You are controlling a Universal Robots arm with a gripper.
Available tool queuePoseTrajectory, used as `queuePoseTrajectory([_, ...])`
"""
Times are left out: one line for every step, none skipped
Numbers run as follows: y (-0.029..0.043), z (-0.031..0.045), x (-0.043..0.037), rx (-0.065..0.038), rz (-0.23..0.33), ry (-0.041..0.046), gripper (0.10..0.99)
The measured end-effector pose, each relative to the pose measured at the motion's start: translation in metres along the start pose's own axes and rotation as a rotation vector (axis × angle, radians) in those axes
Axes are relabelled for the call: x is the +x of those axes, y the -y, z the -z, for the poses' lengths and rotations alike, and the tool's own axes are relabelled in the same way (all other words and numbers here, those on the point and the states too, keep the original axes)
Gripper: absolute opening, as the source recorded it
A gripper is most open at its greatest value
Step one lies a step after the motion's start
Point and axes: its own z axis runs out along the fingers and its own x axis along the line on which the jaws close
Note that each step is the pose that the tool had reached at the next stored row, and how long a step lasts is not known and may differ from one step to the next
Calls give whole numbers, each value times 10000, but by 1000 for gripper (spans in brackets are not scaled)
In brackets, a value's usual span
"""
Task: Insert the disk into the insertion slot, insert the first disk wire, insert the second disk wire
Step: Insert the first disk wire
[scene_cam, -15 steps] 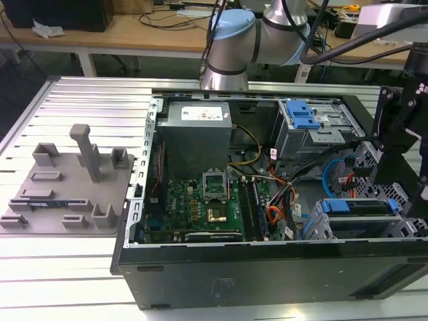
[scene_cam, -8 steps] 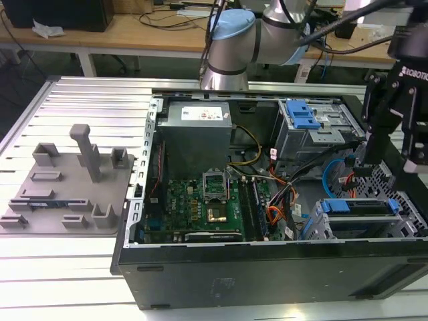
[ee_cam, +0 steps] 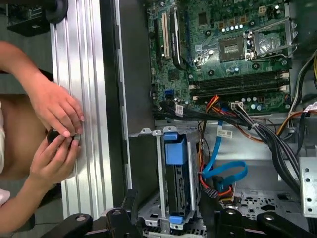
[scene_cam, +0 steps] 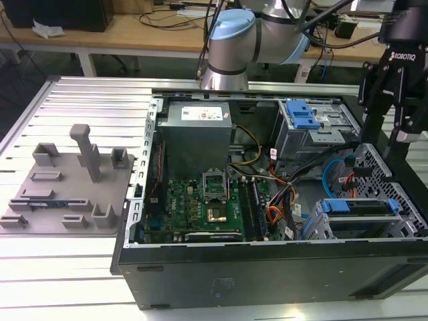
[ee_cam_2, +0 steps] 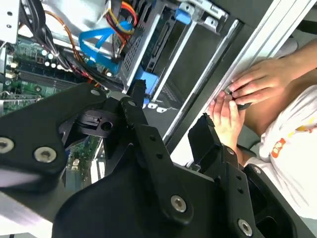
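Alu table (scene_cam: 87, 107) w/ PC case (scene_cam: 254, 281), grey fixture (scene_cam: 60, 194).

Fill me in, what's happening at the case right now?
The gripper hovers over the drive-bay corner of the open computer case, jaws open and empty. The disk in its blue carrier sits in the insertion slot. A blue cable loops beside it; I can't tell whether it is plugged in. A person's hands hold a small dark object at the table edge.

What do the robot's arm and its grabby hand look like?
The arm is silvery grey, with round joints capped in light blue and black cables running along it. The gripper is chunky and all black, with white lettering, silver screws and two jointed jaws.
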Motion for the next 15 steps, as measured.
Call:
queuePoseTrajectory([41,-5,-28,6,-3,-95,620])
queuePoseTrajectory([81,-5,-54,13,-5,-196,608])
queuePoseTrajectory([104,-7,-69,17,-6,-252,608])
queuePoseTrajectory([125,-9,-85,21,-7,-308,541])
queuePoseTrajectory([156,-11,-107,27,-10,-387,541])
queuePoseTrajectory([177,-13,-121,30,-11,-438,467])
queuePoseTrajectory([199,-17,-137,34,-11,-492,467])
queuePoseTrajectory([209,-18,-150,38,-13,-542,467])
queuePoseTrajectory([211,-24,-155,78,-33,-556,467])
queuePoseTrajectory([211,-27,-156,145,-107,-550,467])
queuePoseTrajectory([213,-28,-158,133,-238,-551,467])
queuePoseTrajectory([212,-36,-161,5,-531,-556,467])
queuePoseTrajectory([211,-45,-165,-38,-651,-555,467])
queuePoseTrajectory([210,-51,-167,-39,-699,-554,467])
queuePoseTrajectory([207,-58,-170,-5,-752,-551,467])
